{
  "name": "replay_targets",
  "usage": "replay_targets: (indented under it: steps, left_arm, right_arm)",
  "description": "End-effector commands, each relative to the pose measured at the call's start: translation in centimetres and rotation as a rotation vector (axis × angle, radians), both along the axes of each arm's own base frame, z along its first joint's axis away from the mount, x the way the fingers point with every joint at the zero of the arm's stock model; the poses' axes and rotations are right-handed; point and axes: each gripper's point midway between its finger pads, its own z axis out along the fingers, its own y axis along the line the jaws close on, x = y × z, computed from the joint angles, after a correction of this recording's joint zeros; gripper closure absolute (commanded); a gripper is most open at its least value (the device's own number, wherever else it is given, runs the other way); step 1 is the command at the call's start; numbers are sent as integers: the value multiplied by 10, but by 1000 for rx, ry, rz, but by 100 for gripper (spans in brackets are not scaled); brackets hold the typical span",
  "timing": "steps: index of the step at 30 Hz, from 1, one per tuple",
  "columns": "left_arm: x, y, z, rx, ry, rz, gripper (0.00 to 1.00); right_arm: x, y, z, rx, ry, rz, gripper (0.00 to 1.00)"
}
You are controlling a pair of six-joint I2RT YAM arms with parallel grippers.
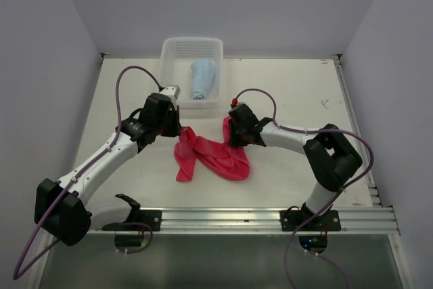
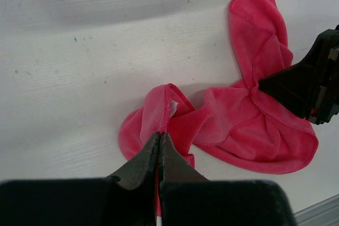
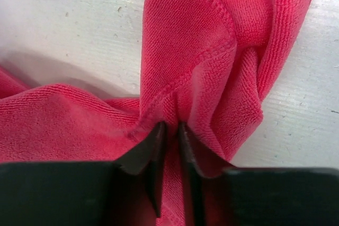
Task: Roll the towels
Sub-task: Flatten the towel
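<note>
The pink towel (image 1: pixel 213 157) lies crumpled and bunched on the white table between the two arms. My left gripper (image 1: pixel 177 128) is shut on a hemmed edge at the towel's left end; in the left wrist view its jaws (image 2: pixel 160 135) meet on the cloth (image 2: pixel 249 125). My right gripper (image 1: pixel 233 139) sits at the towel's right end. Its jaws (image 3: pixel 170 126) pinch a raised fold of the pink towel (image 3: pixel 190 51), with cloth filling the narrow gap. The light blue towel (image 1: pixel 202 78) lies rolled in the white mesh basket (image 1: pixel 169 52) at the back.
The basket stands at the table's far edge, just behind the left gripper. A metal rail (image 1: pixel 270 218) runs along the near edge, where both arm bases are bolted. Grey walls close in the left, right and back sides.
</note>
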Motion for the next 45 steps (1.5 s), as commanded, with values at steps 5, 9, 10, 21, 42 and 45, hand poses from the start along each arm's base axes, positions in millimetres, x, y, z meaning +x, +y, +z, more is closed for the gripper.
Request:
replay_targets:
  steps: [5, 9, 10, 21, 42, 45]
  left_arm:
    - [8, -4, 1, -8, -37, -11, 100]
    - [13, 1, -4, 15, -30, 24, 100]
    - [15, 2, -2, 17, -37, 34, 100]
    - [43, 38, 13, 7, -60, 180, 100]
    - [38, 47, -15, -31, 44, 110, 100]
    - [38, 43, -16, -34, 43, 74, 100]
  right_arm:
    - [-2, -12, 10, -59, -21, -12, 100]
    - [1, -22, 34, -65, -63, -39, 100]
    - [3, -26, 42, -65, -81, -52, 100]
    - [-28, -109, 121, -17, -246, -262, 100]
    - [-128, -170, 66, 39, -67, -463, 54]
    - [-106, -171, 88, 0, -149, -463, 51]
